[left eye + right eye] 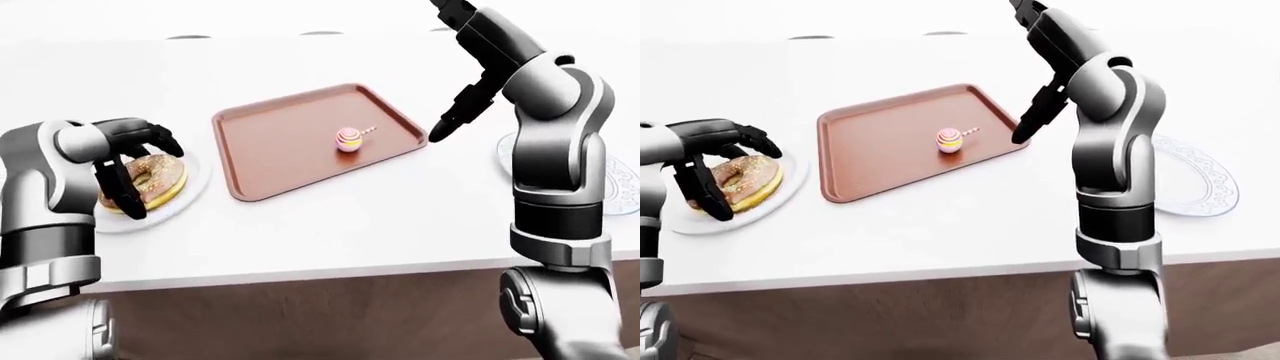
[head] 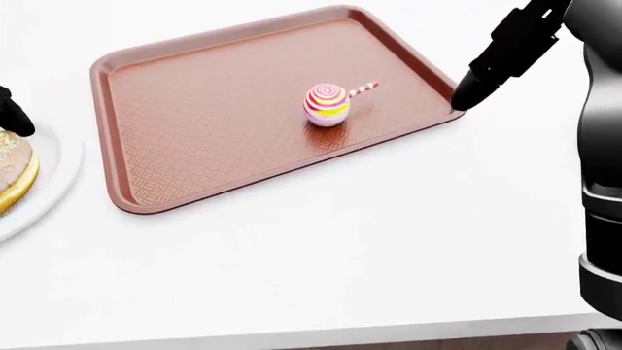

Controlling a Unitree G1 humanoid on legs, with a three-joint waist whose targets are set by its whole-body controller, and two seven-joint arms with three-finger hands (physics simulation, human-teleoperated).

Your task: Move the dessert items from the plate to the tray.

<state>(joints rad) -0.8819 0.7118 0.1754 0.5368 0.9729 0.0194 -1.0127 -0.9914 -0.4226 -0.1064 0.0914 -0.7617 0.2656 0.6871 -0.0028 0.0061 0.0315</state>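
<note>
- You have no text, label, brand, number or sign to read in any of the three views.
- The only marking is a spiral of coloured stripes on the lollipop [image 2: 326,103] lying on the tray [image 2: 146,197], which is a pattern and not writing.
</note>
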